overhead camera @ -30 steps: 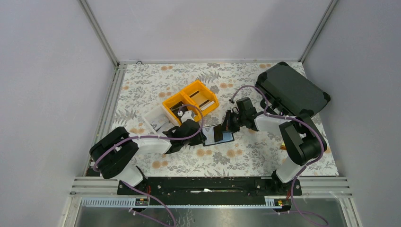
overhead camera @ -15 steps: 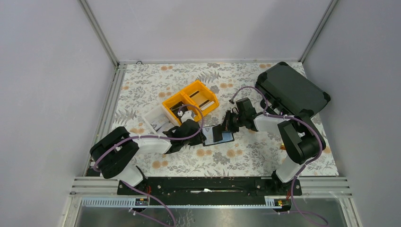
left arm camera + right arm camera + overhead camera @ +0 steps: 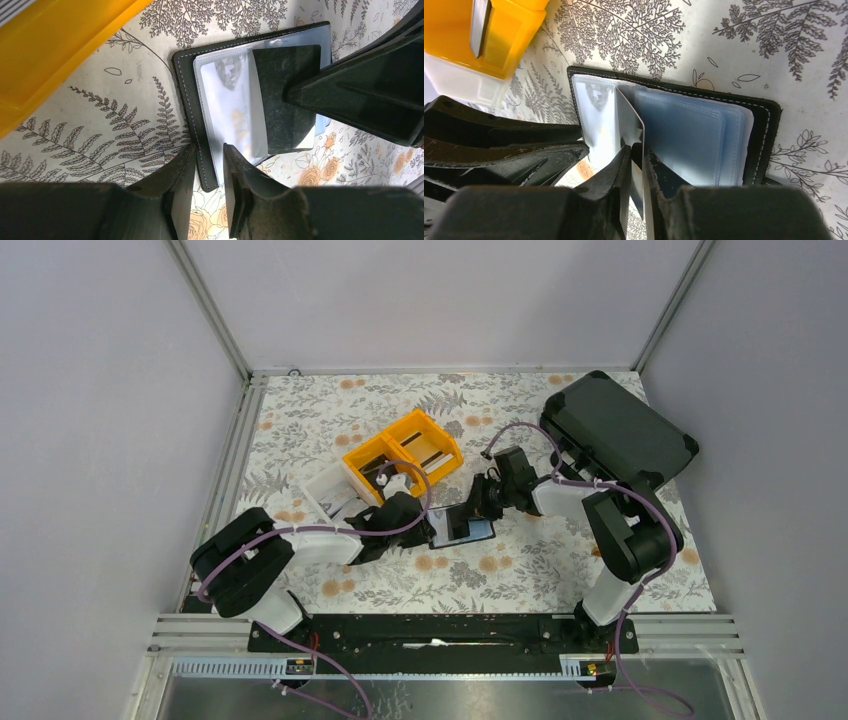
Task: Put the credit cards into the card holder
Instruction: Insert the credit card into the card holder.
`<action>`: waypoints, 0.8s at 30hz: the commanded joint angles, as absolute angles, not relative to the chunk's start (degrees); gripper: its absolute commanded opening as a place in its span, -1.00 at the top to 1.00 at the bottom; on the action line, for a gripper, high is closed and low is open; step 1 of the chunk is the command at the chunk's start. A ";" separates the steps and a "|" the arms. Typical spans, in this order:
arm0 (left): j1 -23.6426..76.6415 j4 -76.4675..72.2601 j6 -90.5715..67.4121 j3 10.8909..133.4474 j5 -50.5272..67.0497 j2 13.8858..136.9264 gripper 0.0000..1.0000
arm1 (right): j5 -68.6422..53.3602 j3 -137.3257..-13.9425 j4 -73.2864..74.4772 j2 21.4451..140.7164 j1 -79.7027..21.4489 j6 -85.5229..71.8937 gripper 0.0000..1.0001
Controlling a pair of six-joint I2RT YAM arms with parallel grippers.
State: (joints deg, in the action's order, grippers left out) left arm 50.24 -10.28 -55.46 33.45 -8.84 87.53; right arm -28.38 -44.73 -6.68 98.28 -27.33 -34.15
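Note:
The black card holder lies open on the floral table, with a clear pocket on the left and light-blue pockets on the right. It also shows in the top view. My right gripper is shut on a silvery credit card, held on edge with its tip at the holder's fold. In the left wrist view this card looks dark. My left gripper is nearly closed, with the holder's near left edge between its fingers. Another card stands in the yellow bin.
The yellow bin and a white bin stand just behind the left gripper. A large black hard case sits at the back right, behind the right arm. The right gripper is near the left one, apart from it, over the holder.
My right gripper has moved a little left and down toward the holder with the card. The left gripper and the holder have stayed put.

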 commanded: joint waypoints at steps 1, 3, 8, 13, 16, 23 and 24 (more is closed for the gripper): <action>50.36 -8.17 -54.33 34.44 -8.04 89.07 0.42 | -22.22 -46.79 1.64 98.68 -29.53 -30.10 0.55; 50.40 -7.72 -54.15 34.56 -8.33 88.74 0.42 | -20.80 -47.67 3.54 97.68 -29.53 -28.86 0.43; 50.38 -7.28 -53.76 34.94 -8.57 88.51 0.41 | -18.64 -49.31 5.88 96.59 -29.57 -27.40 0.17; 50.40 -6.17 -53.14 35.41 -9.31 87.32 0.41 | -17.31 -49.78 6.59 95.15 -29.66 -26.43 0.09; 50.34 -5.56 -52.62 35.73 -9.95 86.49 0.40 | -15.30 -50.34 7.65 94.44 -30.14 -25.25 0.03; 49.92 -4.78 -51.99 36.98 -10.55 86.44 0.39 | -12.24 -50.61 7.78 93.71 -30.98 -23.64 0.02; 49.73 -4.87 -51.99 36.91 -10.49 86.33 0.39 | -12.14 -50.76 7.82 94.16 -31.01 -23.64 0.03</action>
